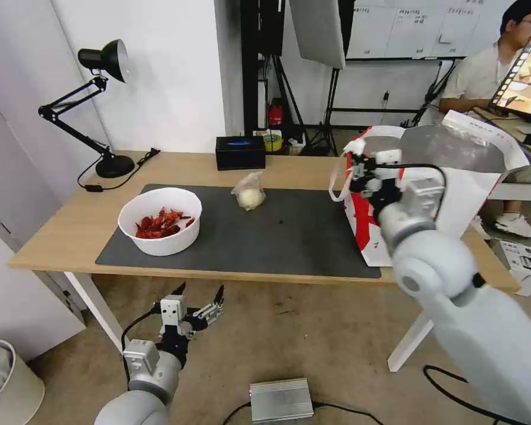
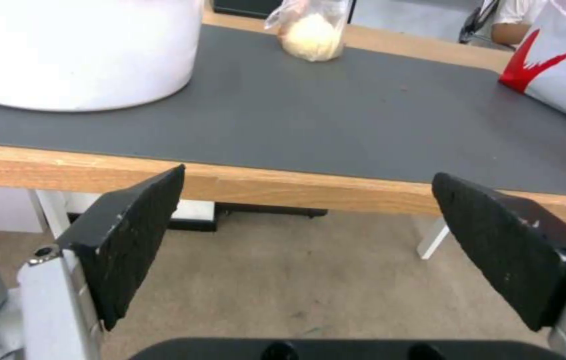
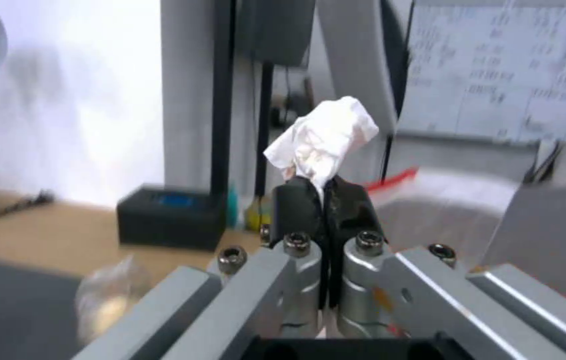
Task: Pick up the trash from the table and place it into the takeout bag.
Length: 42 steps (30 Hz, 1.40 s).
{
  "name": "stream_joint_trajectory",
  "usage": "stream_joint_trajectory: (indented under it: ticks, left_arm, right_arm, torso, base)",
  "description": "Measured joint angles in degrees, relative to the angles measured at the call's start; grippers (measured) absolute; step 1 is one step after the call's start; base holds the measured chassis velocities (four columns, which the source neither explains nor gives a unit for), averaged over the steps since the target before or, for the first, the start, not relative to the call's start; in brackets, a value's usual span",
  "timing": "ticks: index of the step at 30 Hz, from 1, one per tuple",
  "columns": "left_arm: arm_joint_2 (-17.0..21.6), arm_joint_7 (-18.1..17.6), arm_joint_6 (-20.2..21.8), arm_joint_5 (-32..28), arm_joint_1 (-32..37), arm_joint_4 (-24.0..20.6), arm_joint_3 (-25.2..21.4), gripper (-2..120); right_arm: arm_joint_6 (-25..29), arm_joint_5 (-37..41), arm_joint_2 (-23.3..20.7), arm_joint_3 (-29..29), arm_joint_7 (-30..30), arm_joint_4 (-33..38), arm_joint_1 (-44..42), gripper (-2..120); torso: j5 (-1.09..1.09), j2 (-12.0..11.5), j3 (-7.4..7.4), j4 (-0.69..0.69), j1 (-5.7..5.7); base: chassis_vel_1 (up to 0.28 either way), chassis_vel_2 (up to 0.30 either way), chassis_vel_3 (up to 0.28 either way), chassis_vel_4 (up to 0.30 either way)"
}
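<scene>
My right gripper is raised at the near rim of the red-and-white takeout bag, shut on a crumpled white tissue. In the right wrist view the tissue sticks out beyond the shut right gripper. A white bowl of red shells stands at the left of the dark grey mat. A small clear bag with a whitish lump lies at the mat's far side. My left gripper hangs open in front of the table's front edge, holding nothing. The left wrist view has the bowl, small bag and takeout bag beyond the open left gripper.
A black desk lamp stands at the table's far left corner and a black box at its back edge. On the floor are a silver box with a cable, a pale bin at the left, and a cardboard box at the right.
</scene>
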Motion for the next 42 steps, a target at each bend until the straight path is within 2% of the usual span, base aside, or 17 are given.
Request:
stream_joint_trajectory:
  ticks: [3, 11, 14, 18, 27, 34, 39, 41, 42]
  left_arm:
    - [-0.4, 0.0, 0.0, 0.4, 0.4, -0.2, 0.2, 100]
    - [-0.7, 0.2, -0.3, 1.3, 2.0, -1.2, 0.0, 100]
    - [-0.7, 0.3, -0.3, 1.6, 2.3, -1.4, 0.0, 100]
    - [-0.7, 0.3, -0.4, 1.5, 1.7, -1.0, 0.3, 100]
    - [0.1, 0.4, -0.4, 0.5, 0.4, -0.1, 0.4, 100]
    - [0.8, 0.1, 0.1, -1.9, -0.8, 0.1, 0.3, 100]
    - [0.8, 0.1, 0.2, -2.0, -1.2, 0.7, 0.6, 100]
    - [0.9, 0.1, 0.2, -2.0, -1.5, 0.9, 0.7, 100]
    - [0.9, 0.1, 0.3, -2.1, -1.6, 1.0, 0.7, 100]
  right_arm:
    - [5.6, -1.7, -1.1, 2.0, -2.2, -1.7, -0.3, 0]
    - [11.6, -6.1, -1.9, 5.3, -4.3, -5.7, -0.3, 0]
    - [15.5, -11.0, -1.8, 6.1, -4.5, -8.6, 0.0, 0]
    - [17.6, -14.8, -1.2, 6.3, -4.3, -11.2, 0.2, 0]
    - [18.1, -17.0, 0.7, 6.1, -3.0, -15.6, 1.5, 0]
    - [13.5, -9.2, 1.2, 5.7, -0.1, -16.1, 2.4, 0]
    - [12.6, -8.7, 1.2, 5.7, 0.8, -16.5, 2.5, 0]
    - [11.3, -8.0, 1.3, 5.6, 1.5, -16.2, 2.5, 5]
    - [10.9, -7.9, 1.4, 5.6, 1.7, -16.0, 2.5, 11]
  torso:
    - [-0.01, 0.0, 0.01, 0.01, 0.00]
    - [-0.01, 0.0, 0.01, 0.01, 0.00]
    - [-0.02, 0.0, 0.00, 0.00, 0.00]
    - [-0.02, 0.0, 0.01, 0.01, 0.01]
    - [-0.02, 0.0, 0.01, 0.01, 0.01]
    - [-0.02, 0.0, 0.01, 0.01, 0.01]
    - [-0.02, 0.0, 0.01, 0.01, 0.01]
    - [-0.02, 0.0, 0.01, 0.00, 0.01]
    - [-0.02, 0.0, 0.01, 0.01, 0.00]
  base:
    - [0.000, 0.000, 0.000, 0.000]
    - [0.000, 0.000, 0.000, 0.000]
    - [0.000, 0.000, 0.000, 0.000]
    - [0.000, 0.000, 0.000, 0.000]
    - [0.000, 0.000, 0.000, 0.000]
    - [0.000, 0.000, 0.000, 0.000]
    - [0.000, 0.000, 0.000, 0.000]
    - [0.000, 0.000, 0.000, 0.000]
    - [0.000, 0.000, 0.000, 0.000]
